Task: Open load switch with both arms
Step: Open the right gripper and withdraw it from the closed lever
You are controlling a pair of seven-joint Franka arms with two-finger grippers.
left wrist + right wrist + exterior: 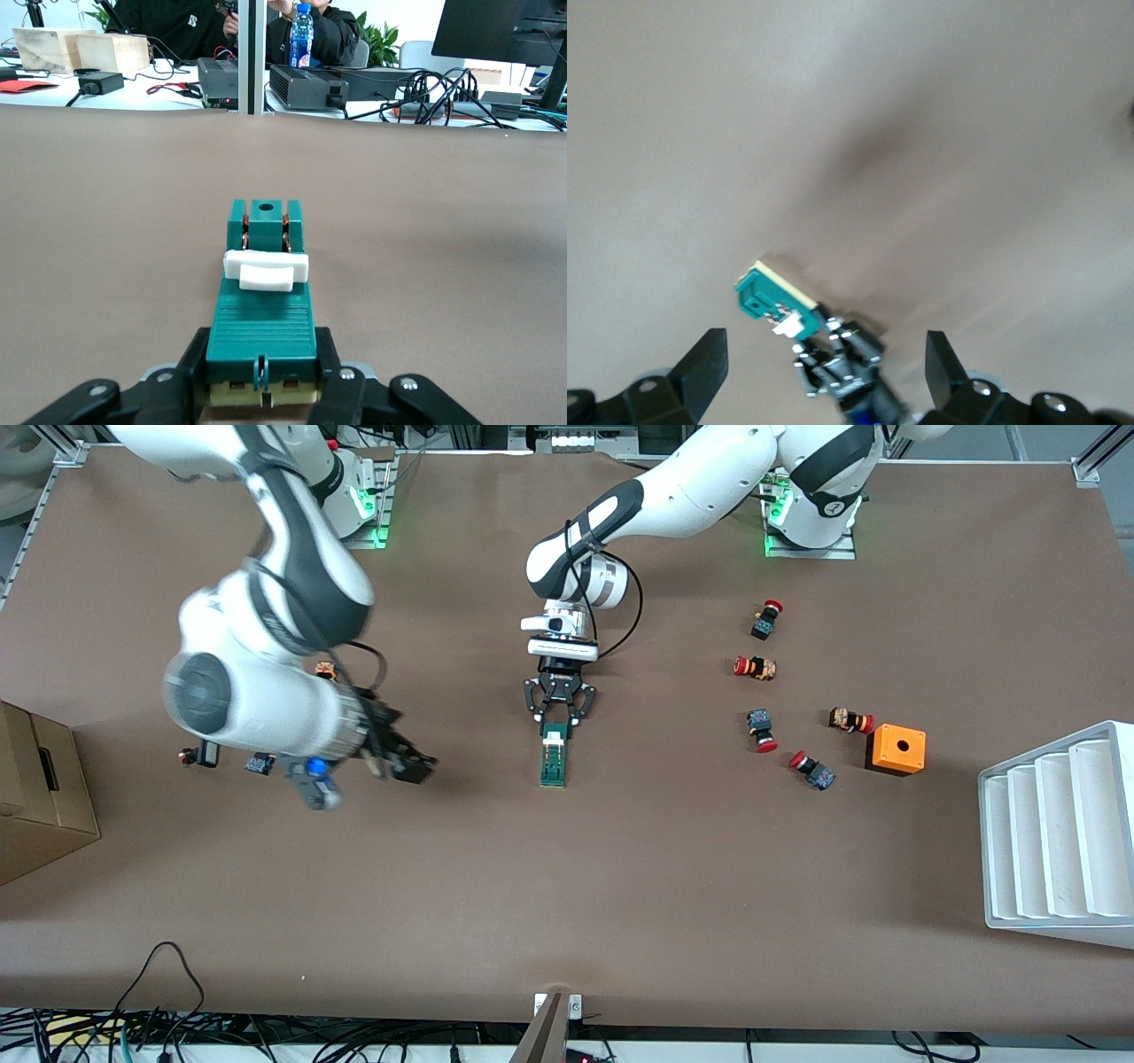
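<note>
The load switch (555,760) is a slim dark-green block lying flat mid-table. In the left wrist view the load switch (263,301) shows its white sliding tab (266,270) across the top. My left gripper (557,724) is shut on the end of the switch that points toward the robots' bases. In its own view the left gripper (262,376) clamps both sides of that end. My right gripper (406,763) hangs over bare table, apart from the switch, toward the right arm's end. The right gripper (824,372) is open and holds nothing. The switch (764,297) shows farther off in that view.
Several red-capped push buttons (762,731) and an orange box with a hole (895,749) lie toward the left arm's end. A white stepped tray (1059,833) stands past them. A cardboard box (40,797) and small parts (199,755) sit at the right arm's end.
</note>
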